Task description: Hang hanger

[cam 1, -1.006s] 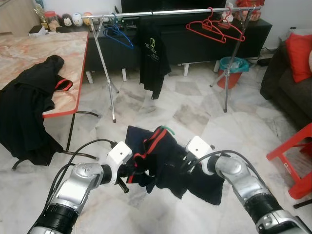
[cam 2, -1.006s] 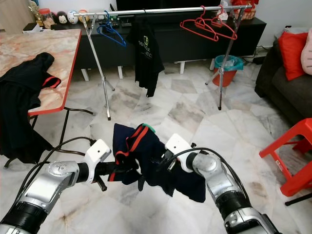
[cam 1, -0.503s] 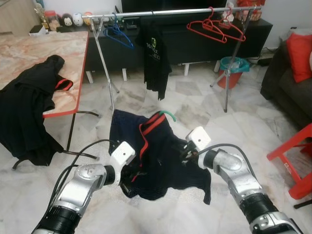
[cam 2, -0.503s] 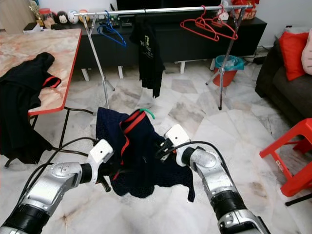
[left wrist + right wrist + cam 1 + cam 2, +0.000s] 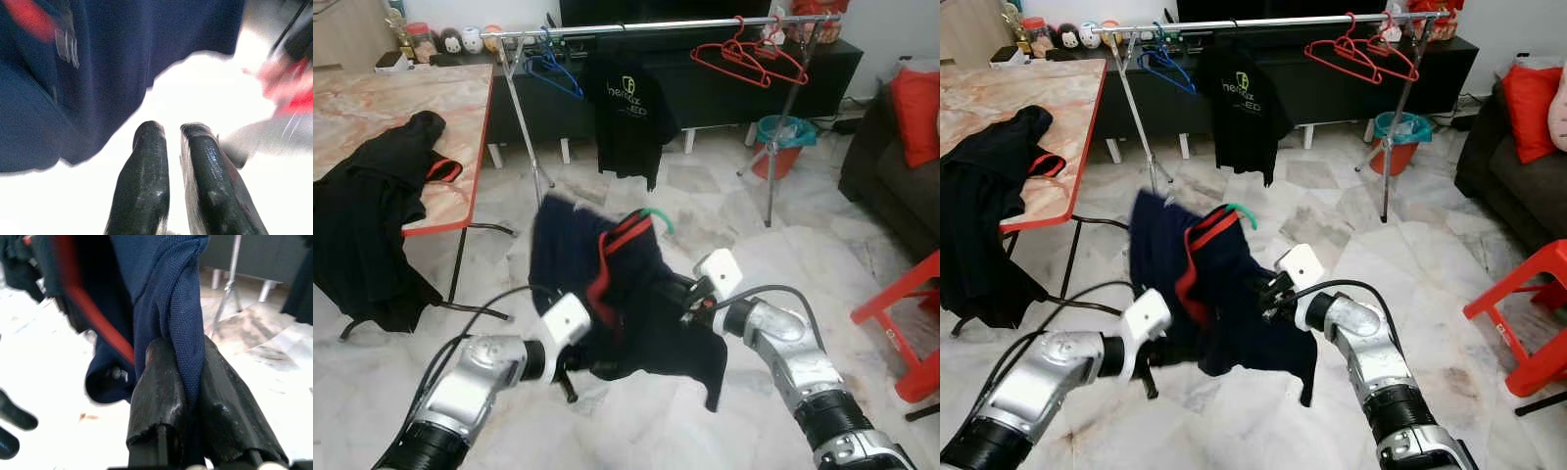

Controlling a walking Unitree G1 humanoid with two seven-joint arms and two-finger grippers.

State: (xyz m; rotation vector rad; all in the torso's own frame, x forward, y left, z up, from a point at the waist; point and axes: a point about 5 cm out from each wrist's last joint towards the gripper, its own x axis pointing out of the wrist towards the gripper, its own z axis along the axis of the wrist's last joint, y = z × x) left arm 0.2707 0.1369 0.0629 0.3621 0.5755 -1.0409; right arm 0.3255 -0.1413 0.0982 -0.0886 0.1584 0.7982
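Note:
A navy shirt (image 5: 626,294) with red trim hangs on a hanger whose green hook (image 5: 658,215) sticks up above the collar. My right gripper (image 5: 683,302) is shut on a fold of the shirt's fabric, and the right wrist view shows the cloth pinched between its fingers (image 5: 156,377). My left gripper (image 5: 570,380) sits low beside the shirt's lower edge; its fingers (image 5: 146,161) are shut together with nothing between them, and the navy shirt (image 5: 98,73) is just ahead of it. The clothes rack rail (image 5: 656,24) runs across the far side.
On the rail hang a black T-shirt (image 5: 628,117), a blue hanger (image 5: 553,73) and red hangers (image 5: 754,59). A marble table (image 5: 391,108) with a black garment (image 5: 372,215) stands at left. A teal bin (image 5: 783,137), a sofa (image 5: 891,176) and a red stool (image 5: 911,323) are at right.
The navy shirt has been lifted higher and spread out. My left gripper has come off the cloth and now sits below its hem. The black T-shirt on the rail has swung round.

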